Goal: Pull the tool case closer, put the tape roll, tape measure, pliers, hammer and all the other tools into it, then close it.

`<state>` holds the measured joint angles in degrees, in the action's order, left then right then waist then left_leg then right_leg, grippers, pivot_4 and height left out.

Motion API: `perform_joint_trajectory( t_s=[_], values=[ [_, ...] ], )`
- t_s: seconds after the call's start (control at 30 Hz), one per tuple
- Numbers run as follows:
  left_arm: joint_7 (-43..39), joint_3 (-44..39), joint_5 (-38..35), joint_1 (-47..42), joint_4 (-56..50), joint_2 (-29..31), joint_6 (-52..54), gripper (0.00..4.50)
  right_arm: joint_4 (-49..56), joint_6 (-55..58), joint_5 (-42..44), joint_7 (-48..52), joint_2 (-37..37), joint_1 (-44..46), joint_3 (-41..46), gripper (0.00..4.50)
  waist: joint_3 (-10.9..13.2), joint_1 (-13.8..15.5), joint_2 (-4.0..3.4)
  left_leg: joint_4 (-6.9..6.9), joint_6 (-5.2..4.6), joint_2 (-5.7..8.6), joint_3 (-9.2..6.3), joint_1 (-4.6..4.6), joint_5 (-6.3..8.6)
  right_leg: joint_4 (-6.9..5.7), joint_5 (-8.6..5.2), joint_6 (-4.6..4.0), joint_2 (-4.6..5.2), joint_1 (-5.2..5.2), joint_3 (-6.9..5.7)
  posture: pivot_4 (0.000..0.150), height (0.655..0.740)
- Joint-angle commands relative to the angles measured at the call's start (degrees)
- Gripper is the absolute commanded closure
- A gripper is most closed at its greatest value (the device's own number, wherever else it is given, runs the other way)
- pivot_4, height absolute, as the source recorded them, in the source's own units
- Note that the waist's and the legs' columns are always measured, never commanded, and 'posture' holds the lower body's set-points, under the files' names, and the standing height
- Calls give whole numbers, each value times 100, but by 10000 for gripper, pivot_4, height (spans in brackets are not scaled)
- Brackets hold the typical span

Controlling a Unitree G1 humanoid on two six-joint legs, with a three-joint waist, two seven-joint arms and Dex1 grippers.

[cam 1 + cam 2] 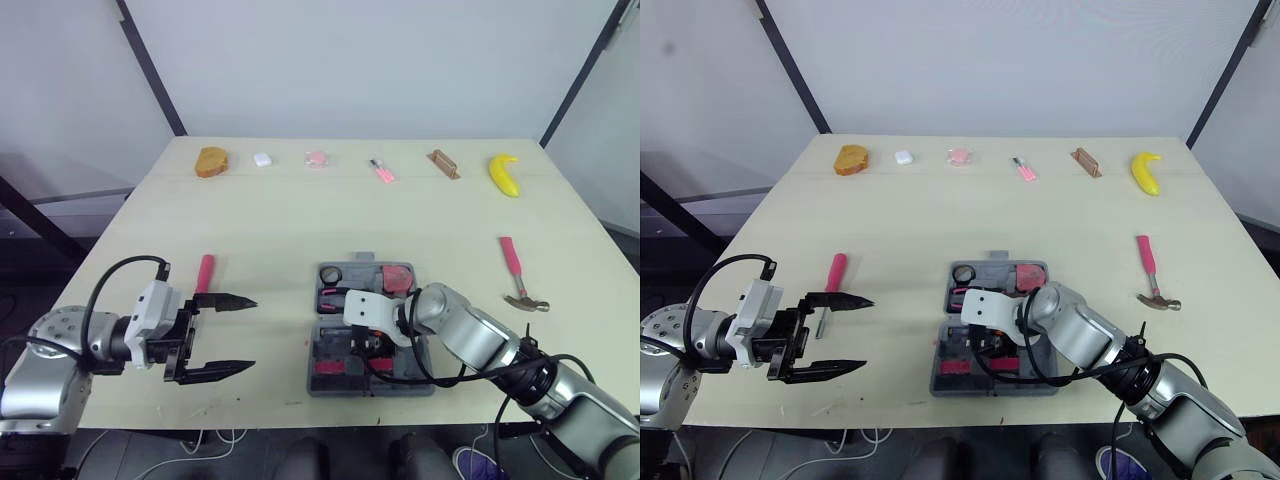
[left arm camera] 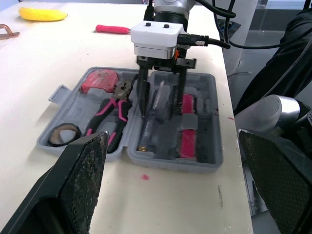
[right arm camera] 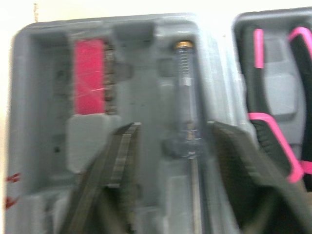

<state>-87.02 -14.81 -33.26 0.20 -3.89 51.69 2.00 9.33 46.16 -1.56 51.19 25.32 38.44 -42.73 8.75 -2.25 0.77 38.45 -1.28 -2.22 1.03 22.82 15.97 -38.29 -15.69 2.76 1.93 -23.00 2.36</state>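
Straddling a clear screwdriver [image 3: 187, 97] in the tool case [image 2: 175, 160], right fingers [image 2: 145, 95] stand apart; left fingers [image 1: 225, 302] gape near a pink screwdriver [image 1: 205, 272].

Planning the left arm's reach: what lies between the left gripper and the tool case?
Bare table between left gripper and tool case, save a tiny pink speck, in the left wrist view.

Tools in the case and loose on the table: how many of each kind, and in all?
hammer: 1
pliers: 1
tape measure: 1
tape roll: 1
pink-handled screwdriver: 1
clear-handled screwdriver: 1
pink block, kind unclear: 1
Total: 7
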Motion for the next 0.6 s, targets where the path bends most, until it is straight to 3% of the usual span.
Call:
perform_joint_trajectory(
  t_s=[0.03, 0.3, 0.47, 0.53, 0.57, 0.6],
  values=[
    [-2, -114, -42, 12, -20, -20, -84, 0, 221, -105, -14, -10, 121, 65, 373, 11171, 0, 3, 0, 0, 0, 1, 2, 0, 0, -4, 0, 0, 1, -3, 2, 1500, 7400],
    [7, -111, -26, -14, 23, -69, -95, 0, 272, -553, 124, 69, 183, -162, 749, 11171, 0, 3, 1, -1, 0, 0, 3, 2, 0, -5, 0, 0, 0, -6, 3, 1500, 7400],
    [3, -122, -13, -18, 65, -95, -123, 0, 108, -866, 213, 136, 76, -345, 835, 31070, 0, 1, 1, -1, 0, 0, 5, 3, 0, -5, 0, 0, 0, -7, 5, 1500, 7400],
    [3, -123, -7, -23, 75, -104, -131, 0, 22, -954, 165, 126, 37, -372, 794, 41243, 0, 2, 1, -1, 0, 0, 4, 3, 0, -5, 0, 0, -1, -7, 5, 1500, 7400],
    [2, -124, -2, -24, 78, -108, -135, 0, -20, -996, 138, 125, 29, -380, 772, 44192, 0, 2, 1, -1, 0, 0, 4, 3, 0, -6, 0, 0, -1, -7, 5, 1500, 7400],
    [2, -124, 2, -23, 81, -112, -142, 0, -74, -1022, 121, 117, 8, -391, 761, 44192, 1, 3, 1, -1, 0, 0, 5, 3, 0, -6, 0, 0, -1, -7, 5, 1500, 7400]
  ],
)
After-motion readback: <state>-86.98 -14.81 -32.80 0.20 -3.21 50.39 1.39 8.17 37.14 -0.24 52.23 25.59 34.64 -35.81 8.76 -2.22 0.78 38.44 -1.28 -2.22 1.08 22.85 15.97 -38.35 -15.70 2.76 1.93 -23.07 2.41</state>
